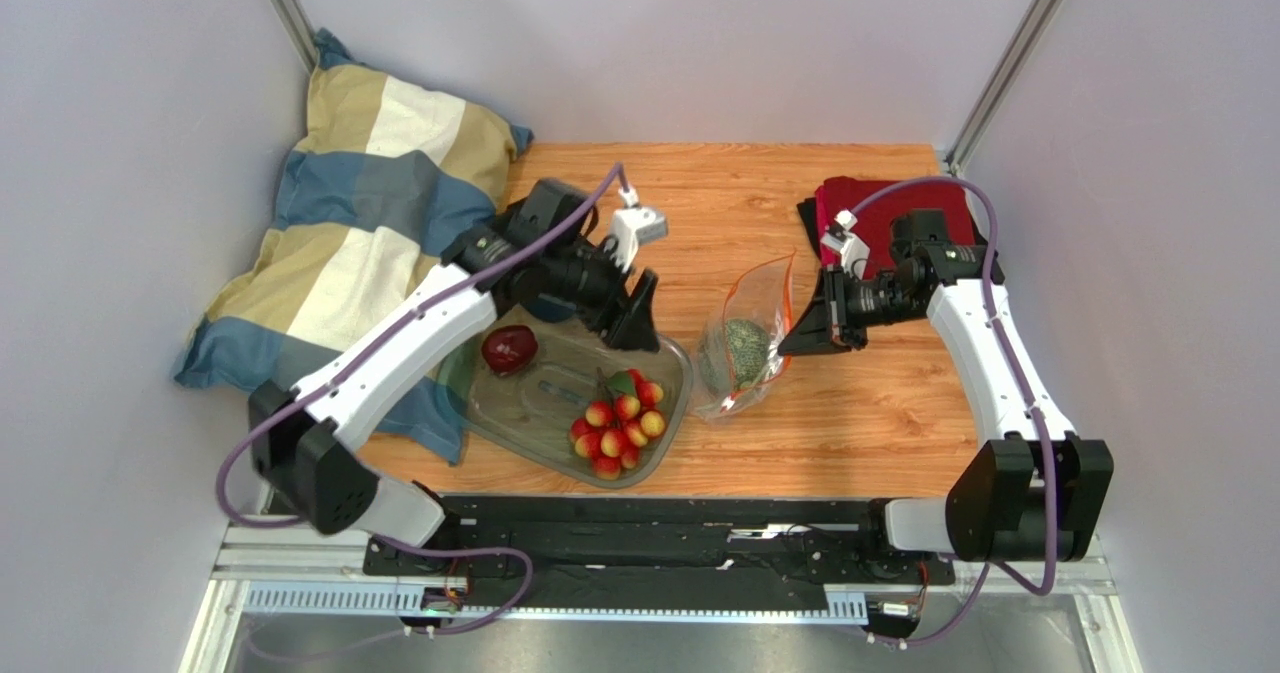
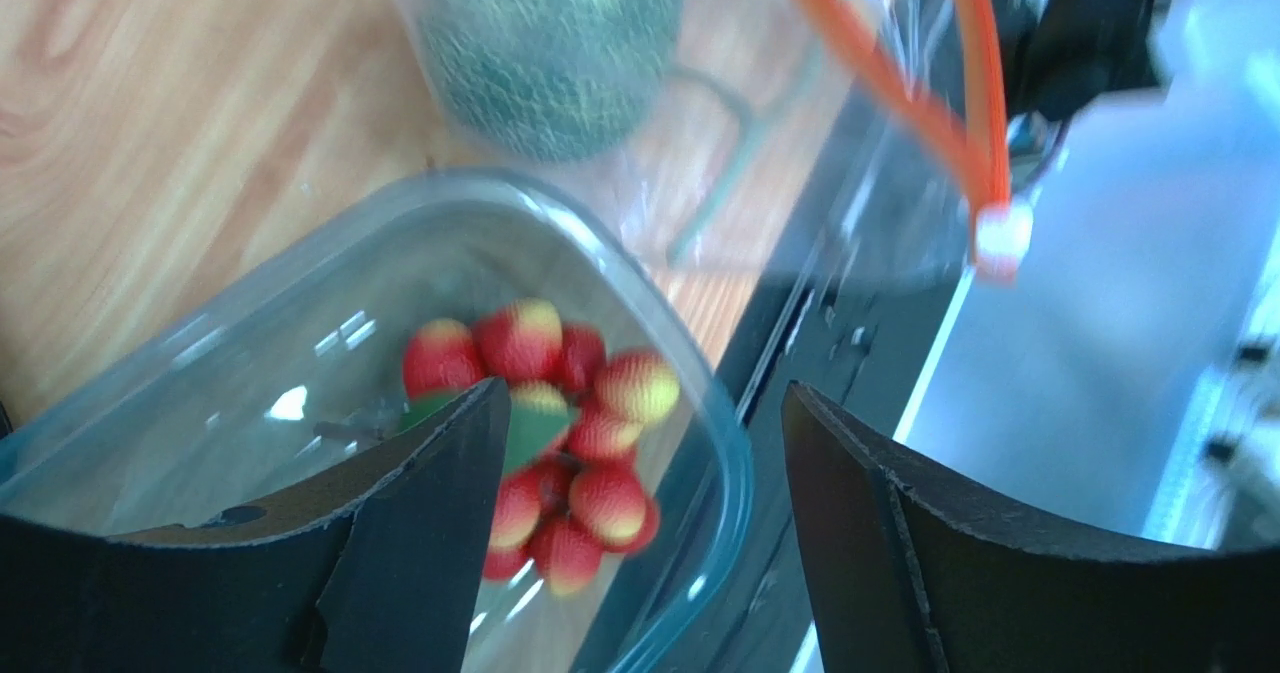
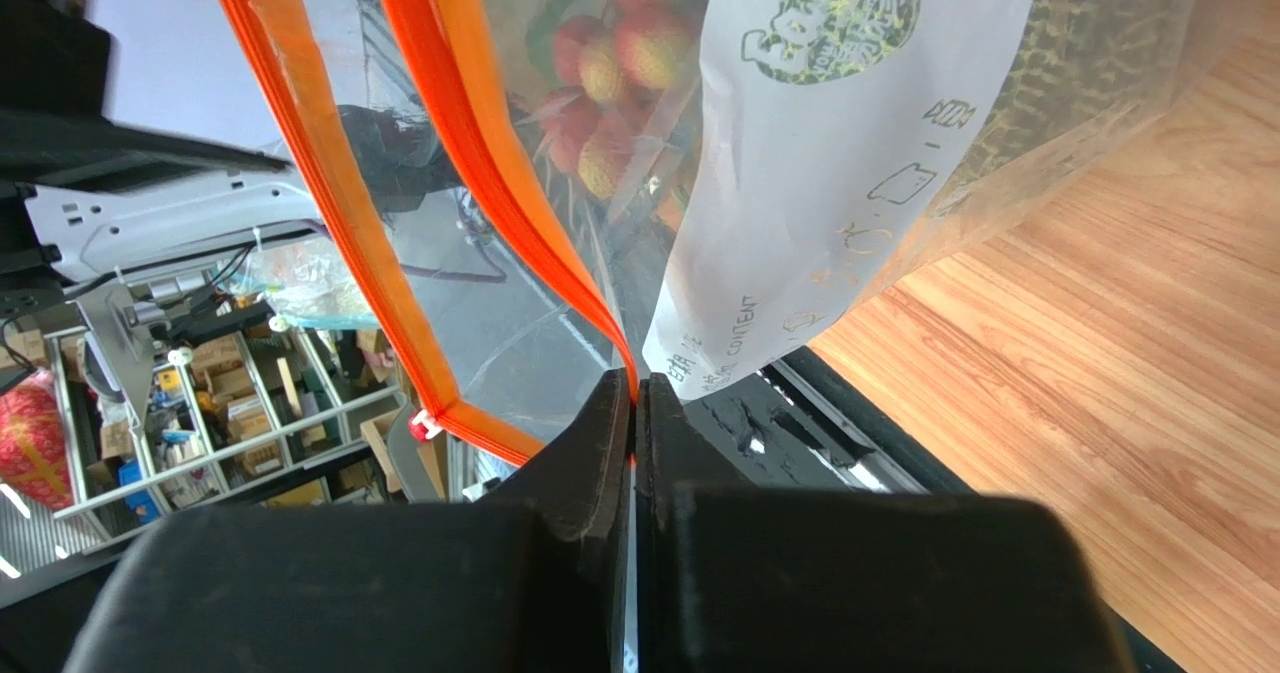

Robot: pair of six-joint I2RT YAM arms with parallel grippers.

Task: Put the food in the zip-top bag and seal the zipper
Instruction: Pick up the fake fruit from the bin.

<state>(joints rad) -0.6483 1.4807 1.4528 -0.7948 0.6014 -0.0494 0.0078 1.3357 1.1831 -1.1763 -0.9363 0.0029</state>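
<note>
The clear zip-top bag (image 1: pixel 759 295) stands mid-table with the green netted melon (image 1: pixel 739 351) inside it. My right gripper (image 3: pixel 633 388) is shut on the bag's mouth edge at the orange zipper (image 3: pixel 496 208), holding it up. The mouth gapes, and the white slider (image 2: pixel 1002 235) sits at the strip's end. My left gripper (image 2: pixel 643 396) is open and holds nothing. It hovers over the clear tub (image 1: pixel 519 418), just above the bunch of red-and-yellow fruits (image 2: pixel 564 433). The dark red apple-like fruit (image 1: pixel 510 349) lies at the tub's far left end.
A blue, cream and tan pillow (image 1: pixel 361 208) fills the left side and partly sits under the tub. A dark red cloth (image 1: pixel 879 208) lies at the back right behind the right arm. The black mounting rail (image 1: pixel 676 531) runs along the table's near edge.
</note>
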